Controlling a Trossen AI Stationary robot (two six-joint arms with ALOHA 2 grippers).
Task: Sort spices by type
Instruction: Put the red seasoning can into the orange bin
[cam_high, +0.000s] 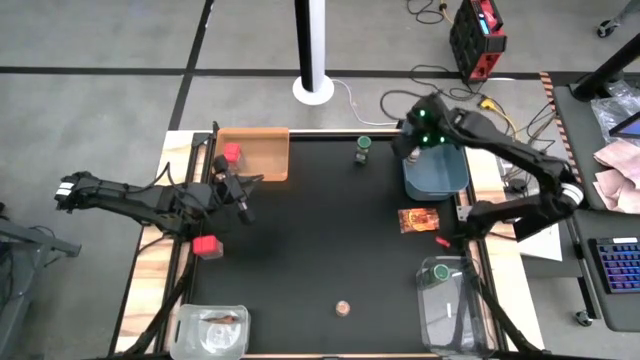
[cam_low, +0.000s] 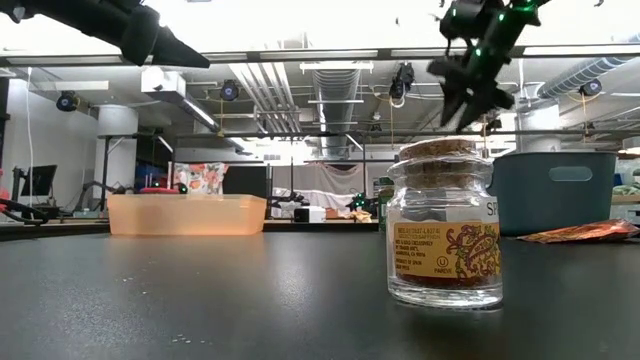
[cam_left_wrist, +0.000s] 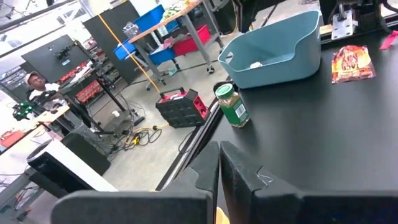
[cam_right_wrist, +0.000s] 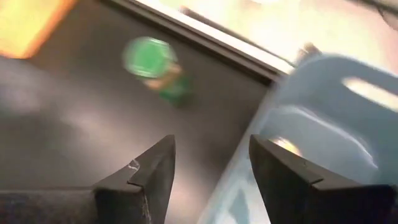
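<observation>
One red cube box (cam_high: 232, 152) sits in the orange tray (cam_high: 262, 160), and another (cam_high: 207, 245) rests near the table's left edge. A green-capped jar (cam_high: 363, 150) (cam_left_wrist: 231, 104) (cam_right_wrist: 154, 65) stands upright by the far edge. A tan-capped jar (cam_high: 343, 307) (cam_low: 445, 225) stands near the near edge. A brown-orange packet (cam_high: 418, 219) (cam_left_wrist: 352, 63) lies flat beside the blue tub (cam_high: 436, 175). My left gripper (cam_high: 243, 208) (cam_left_wrist: 219, 149) is shut and empty beside the tray. My right gripper (cam_high: 412, 150) (cam_right_wrist: 211, 155) hovers open between the green-capped jar and the tub.
A pale object (cam_left_wrist: 255, 64) lies inside the blue tub. Clear containers sit at the near left corner (cam_high: 212, 328) and near right corner (cam_high: 450, 300); the right one holds a green-capped thing (cam_high: 438, 272). A small red item (cam_high: 441, 241) lies near the packet. The table's middle is bare black surface.
</observation>
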